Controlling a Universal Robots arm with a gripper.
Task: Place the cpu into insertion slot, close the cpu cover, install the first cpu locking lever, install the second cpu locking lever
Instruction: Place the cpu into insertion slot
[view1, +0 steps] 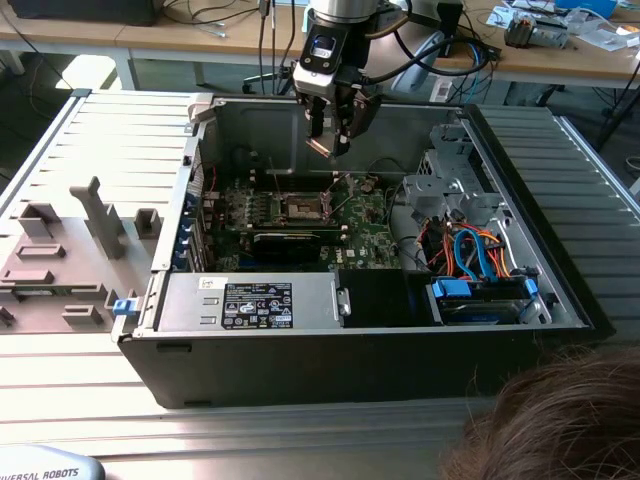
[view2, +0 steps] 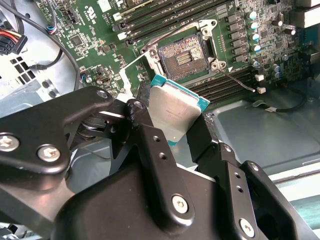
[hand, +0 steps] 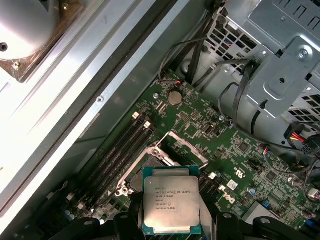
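Observation:
My gripper (view1: 330, 135) hangs above the open computer case, shut on the cpu (view1: 320, 147). The cpu (view2: 175, 107) is a flat square chip with a silver-grey top and a teal edge, pinched at two opposite sides by the black fingers (view2: 150, 145). The first wrist view shows the cpu (hand: 171, 202) with its printed metal top facing the camera. Below on the green motherboard, the insertion slot (view2: 186, 55) lies bare with a dark centre. The cpu cover (hand: 182, 145) stands tilted up beside the insertion slot (hand: 145, 162). Thin wire levers stand raised at the slot.
Inside the case sit a silver power supply (view1: 250, 300), a black bar (view1: 285, 240) just in front of the socket, and a drive cage with blue and orange cables (view1: 480, 260). A grey fixture tray (view1: 60, 250) lies on the exterior view's left. A person's hair (view1: 560, 420) shows at the lower right.

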